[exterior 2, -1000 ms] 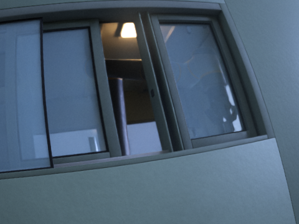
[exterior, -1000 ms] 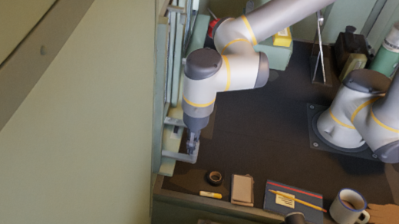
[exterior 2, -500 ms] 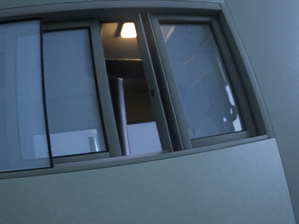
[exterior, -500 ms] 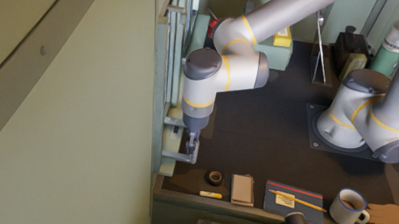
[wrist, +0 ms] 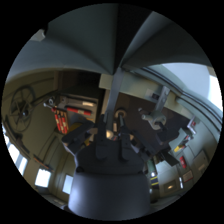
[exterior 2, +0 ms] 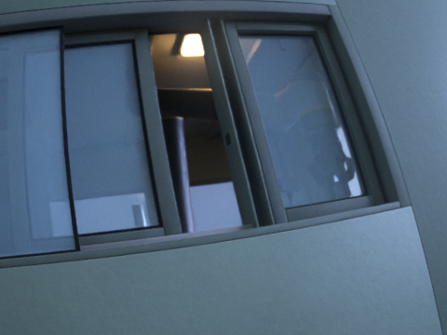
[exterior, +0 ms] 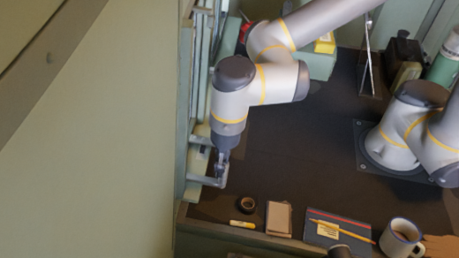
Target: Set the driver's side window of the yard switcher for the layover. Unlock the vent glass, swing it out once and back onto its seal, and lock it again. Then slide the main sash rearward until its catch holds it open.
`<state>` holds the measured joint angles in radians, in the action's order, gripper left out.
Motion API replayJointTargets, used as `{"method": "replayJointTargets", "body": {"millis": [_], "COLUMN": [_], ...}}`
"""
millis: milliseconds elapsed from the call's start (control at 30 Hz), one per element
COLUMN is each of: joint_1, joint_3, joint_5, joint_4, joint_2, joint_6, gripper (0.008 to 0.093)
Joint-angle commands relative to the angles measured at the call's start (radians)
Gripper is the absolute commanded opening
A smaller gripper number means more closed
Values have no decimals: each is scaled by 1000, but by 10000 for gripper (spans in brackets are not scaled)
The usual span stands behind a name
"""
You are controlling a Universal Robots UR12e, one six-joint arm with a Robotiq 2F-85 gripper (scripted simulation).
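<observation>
The vent glass [exterior 2: 302, 121] sits at the right end of the window, flush in its frame as seen from outside, while the main sash [exterior 2: 109, 135] stands slid partly left, leaving an open gap [exterior 2: 195, 139] in the middle. Inside the cab, my gripper [exterior: 220, 170] is open around the vent's grey pull handle [exterior: 207, 179] at the lower end of the window frame. In the wrist camera the handle bar [wrist: 113, 92] runs up from between my fingers [wrist: 112, 132]. A grey latch lever [wrist: 157, 111] stands to its right on the sill.
A mug [exterior: 401, 238] stands at the desk's near right corner, beside a clipboard with a pencil [exterior: 337, 227]. A tape roll [exterior: 247, 204], a yellow marker [exterior: 242, 224] and a brown pad [exterior: 279, 218] lie below my gripper. The arm's base [exterior: 393, 141] sits on the right.
</observation>
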<state>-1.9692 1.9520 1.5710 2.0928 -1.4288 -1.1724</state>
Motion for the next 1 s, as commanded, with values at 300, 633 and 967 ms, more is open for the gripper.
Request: {"method": "replayJointTargets", "body": {"millis": [300,633,967], "joint_1": [0,0,0], "joint_3": [0,0,0], "joint_5": [0,0,0], "joint_4": [2,2,2], "joint_2": [-1,-1,-1], "joint_6": [0,0,0], "gripper": [80,275,475]}}
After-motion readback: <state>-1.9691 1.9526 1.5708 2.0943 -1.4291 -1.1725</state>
